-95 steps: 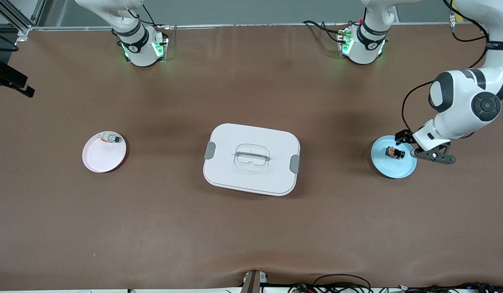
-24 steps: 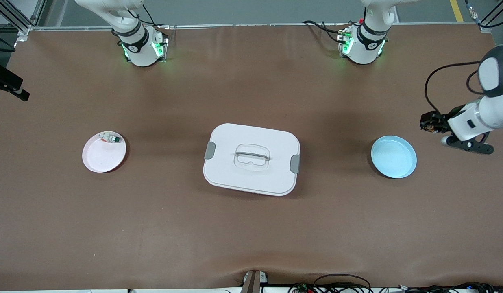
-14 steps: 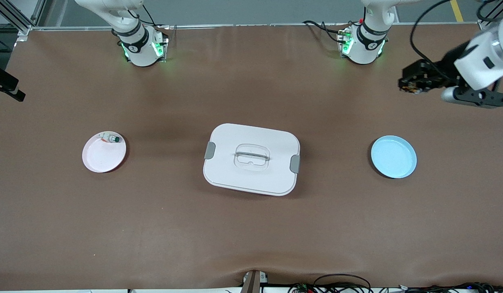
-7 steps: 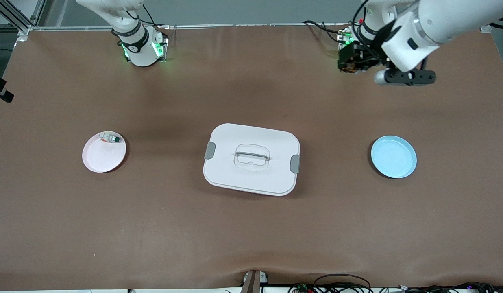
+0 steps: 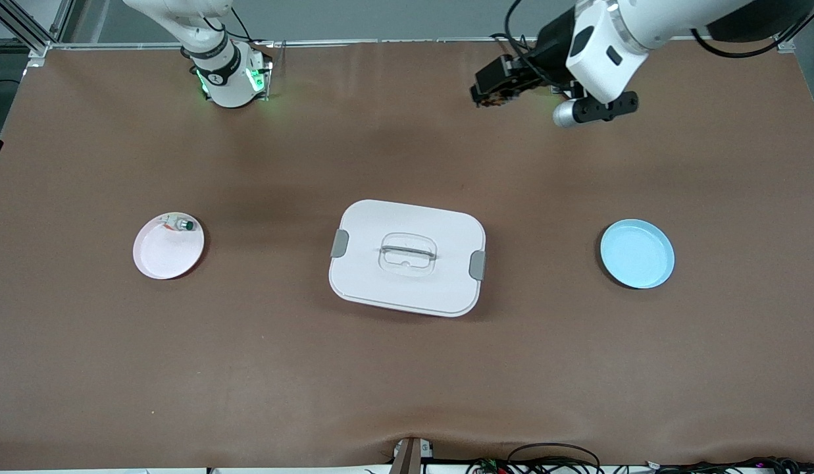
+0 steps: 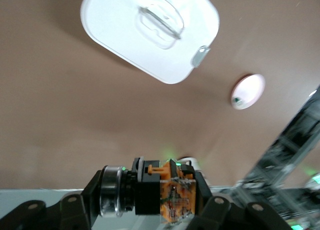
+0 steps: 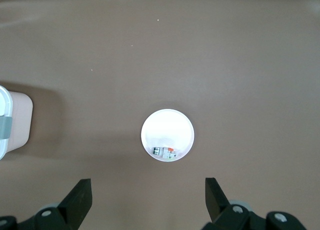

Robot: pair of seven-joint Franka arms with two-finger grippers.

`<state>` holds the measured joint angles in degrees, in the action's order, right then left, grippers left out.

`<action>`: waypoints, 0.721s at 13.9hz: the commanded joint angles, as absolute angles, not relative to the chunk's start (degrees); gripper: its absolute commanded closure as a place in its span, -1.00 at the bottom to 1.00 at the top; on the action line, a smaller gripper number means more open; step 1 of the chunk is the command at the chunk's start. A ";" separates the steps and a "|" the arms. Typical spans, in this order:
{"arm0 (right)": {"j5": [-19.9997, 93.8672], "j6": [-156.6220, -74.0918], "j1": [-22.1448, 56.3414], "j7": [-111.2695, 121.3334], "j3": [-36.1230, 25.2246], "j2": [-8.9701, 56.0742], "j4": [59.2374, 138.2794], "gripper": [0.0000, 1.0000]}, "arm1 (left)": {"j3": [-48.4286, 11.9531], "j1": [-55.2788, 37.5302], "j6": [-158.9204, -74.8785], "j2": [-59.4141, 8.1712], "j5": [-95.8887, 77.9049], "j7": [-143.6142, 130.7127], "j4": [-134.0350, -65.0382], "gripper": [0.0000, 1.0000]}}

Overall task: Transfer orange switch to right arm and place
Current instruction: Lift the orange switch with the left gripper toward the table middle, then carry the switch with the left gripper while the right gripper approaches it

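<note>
We see left tool (image 5: pixel 491 99) pinching orange switch (image 6: pixel 165 193), raised over worktop (image 5: pixel 407 368) edge by arm bases. Right tool (image 7: pixel 147 202) spread wide, above pink plate (image 7: pixel 167 135).

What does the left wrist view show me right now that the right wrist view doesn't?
Only the left wrist view shows the orange switch clamped in the left gripper, and most of the lid of the white box with its handle. Only the right wrist view shows the right gripper, fingers open, high over the pink plate, and the small green-capped part clearly. Both share that plate, the box and the brown table.
</note>
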<state>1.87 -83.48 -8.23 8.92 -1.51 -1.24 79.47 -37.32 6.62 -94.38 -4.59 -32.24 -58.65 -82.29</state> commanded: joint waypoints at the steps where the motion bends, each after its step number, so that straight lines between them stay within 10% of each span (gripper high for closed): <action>1: 2.63 -81.40 -10.45 10.10 -0.79 -1.06 79.37 -1.00 | -40.07 5.55 -101.74 -7.55 -34.10 -74.11 -80.51 0.43; 10: 21.33 -73.65 -10.11 4.35 -0.70 -1.58 80.68 -1.00 | -39.73 -7.02 -122.50 -15.98 -29.11 -111.76 -80.68 0.44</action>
<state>16.41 -74.22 -9.41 8.13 -1.36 -1.04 79.97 -39.59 -5.07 -119.79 -13.59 -31.65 -104.78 -82.25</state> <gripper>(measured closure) 0.000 0.278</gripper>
